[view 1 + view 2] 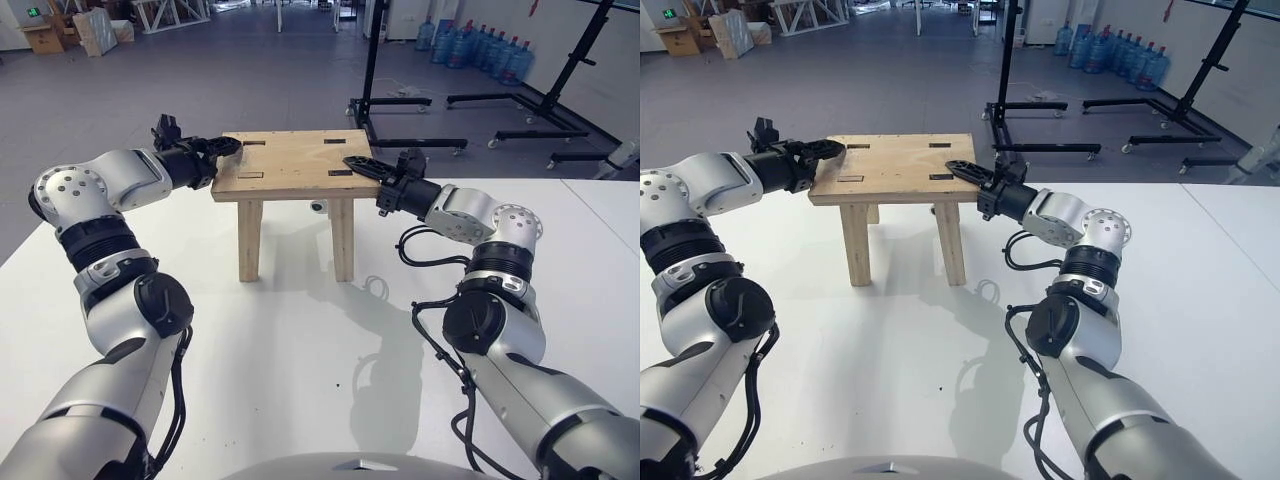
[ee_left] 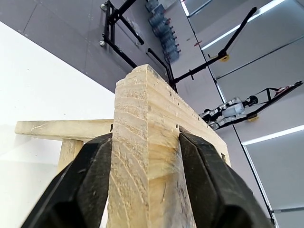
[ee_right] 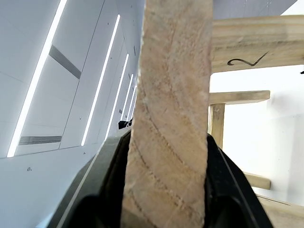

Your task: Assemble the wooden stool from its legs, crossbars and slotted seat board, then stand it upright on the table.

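Observation:
The wooden stool stands upright on the white table, legs down, its slotted seat board on top. My left gripper is shut on the seat board's left edge, and its fingers press both faces of the board. At the opposite edge my right gripper is shut on the seat board too, with the board's edge between its fingers. Two front legs and a crossbar show under the seat.
The white table runs wide in front of the stool and to the right. Beyond its far edge lies the grey floor, with black stands and several blue water bottles at the back.

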Controlling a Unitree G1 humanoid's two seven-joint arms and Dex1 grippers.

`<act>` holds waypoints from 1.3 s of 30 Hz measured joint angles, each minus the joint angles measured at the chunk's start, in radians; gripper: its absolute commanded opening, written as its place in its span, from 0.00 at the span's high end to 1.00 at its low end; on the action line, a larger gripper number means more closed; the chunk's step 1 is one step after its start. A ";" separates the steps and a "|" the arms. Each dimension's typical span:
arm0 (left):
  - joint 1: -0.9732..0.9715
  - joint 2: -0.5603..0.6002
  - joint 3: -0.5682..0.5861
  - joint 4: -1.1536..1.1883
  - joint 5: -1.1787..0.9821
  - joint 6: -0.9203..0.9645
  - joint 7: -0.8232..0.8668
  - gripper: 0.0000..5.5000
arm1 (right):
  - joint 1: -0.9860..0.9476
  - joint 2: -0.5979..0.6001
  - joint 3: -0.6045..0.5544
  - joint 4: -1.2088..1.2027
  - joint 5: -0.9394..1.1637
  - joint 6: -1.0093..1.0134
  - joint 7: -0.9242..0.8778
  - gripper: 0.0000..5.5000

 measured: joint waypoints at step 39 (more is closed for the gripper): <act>-0.019 0.124 -0.145 0.385 0.051 -0.319 -0.377 0.02 | -0.069 -0.048 0.057 0.088 -0.073 -0.182 -0.002 0.02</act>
